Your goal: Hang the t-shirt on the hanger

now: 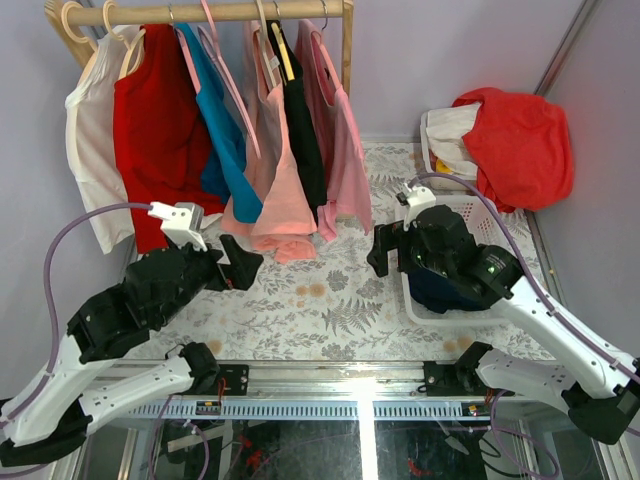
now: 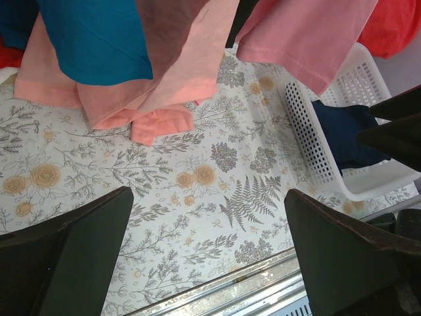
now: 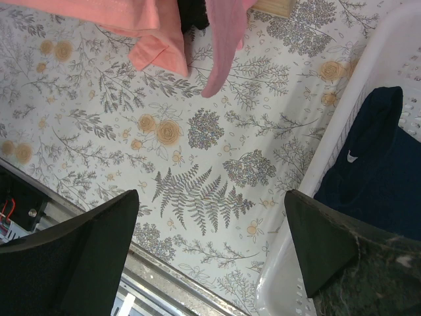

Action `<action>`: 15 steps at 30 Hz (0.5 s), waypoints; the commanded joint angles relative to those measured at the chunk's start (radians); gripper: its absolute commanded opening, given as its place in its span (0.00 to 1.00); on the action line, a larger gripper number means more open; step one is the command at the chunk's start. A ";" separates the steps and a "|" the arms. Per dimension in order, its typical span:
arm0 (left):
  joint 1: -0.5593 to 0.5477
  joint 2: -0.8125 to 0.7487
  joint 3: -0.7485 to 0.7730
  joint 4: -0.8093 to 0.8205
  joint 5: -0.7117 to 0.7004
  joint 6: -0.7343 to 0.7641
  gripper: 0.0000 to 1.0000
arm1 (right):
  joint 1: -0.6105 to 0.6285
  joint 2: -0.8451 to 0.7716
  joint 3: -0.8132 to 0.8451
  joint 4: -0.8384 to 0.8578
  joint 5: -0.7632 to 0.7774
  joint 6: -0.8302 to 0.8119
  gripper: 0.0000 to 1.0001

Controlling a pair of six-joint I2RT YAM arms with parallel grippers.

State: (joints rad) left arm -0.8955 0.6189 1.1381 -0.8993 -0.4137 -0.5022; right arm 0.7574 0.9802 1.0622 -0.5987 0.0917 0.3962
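The dark blue t-shirt is lying in the white basket. I am judging that the main work is still to be done, since the t-shirt is in the basket and neither arm is holding it. The hanger (image 1: 264,42) is the empty pink one on the rail. Picking up the t-shirt and putting it on the hanger seem to be left.

The t-shirt is lying bunched up. In the left wrist view the lower edge (image 2: 161,122) of the salmon cloth is crumpling onto the floral surface rather than hanging free.

Both arms are hovering above the surface, the right one close to the shirt. The left gripper (image 1: 238,263) is holding its fingers (image 2: 72,257) spread as wide as they go, with nothing between them. The right gripper (image 1: 384,250) is doing the same beside the white basket (image 1: 470,205), and its fingers (image 3: 342,250) are gaping over bare surface.
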 commanded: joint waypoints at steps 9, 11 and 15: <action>0.006 0.069 0.030 0.116 -0.006 0.016 1.00 | -0.010 0.062 0.098 -0.057 0.092 -0.008 1.00; 0.007 0.082 0.024 0.127 -0.008 0.026 1.00 | -0.072 0.073 0.078 -0.050 0.103 0.001 0.98; 0.007 0.104 0.022 0.137 -0.009 0.034 1.00 | -0.310 0.100 -0.008 0.013 -0.047 0.022 0.91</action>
State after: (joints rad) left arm -0.8955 0.7063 1.1488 -0.8383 -0.4152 -0.4946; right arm 0.6384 1.0611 1.1072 -0.6369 0.1253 0.3939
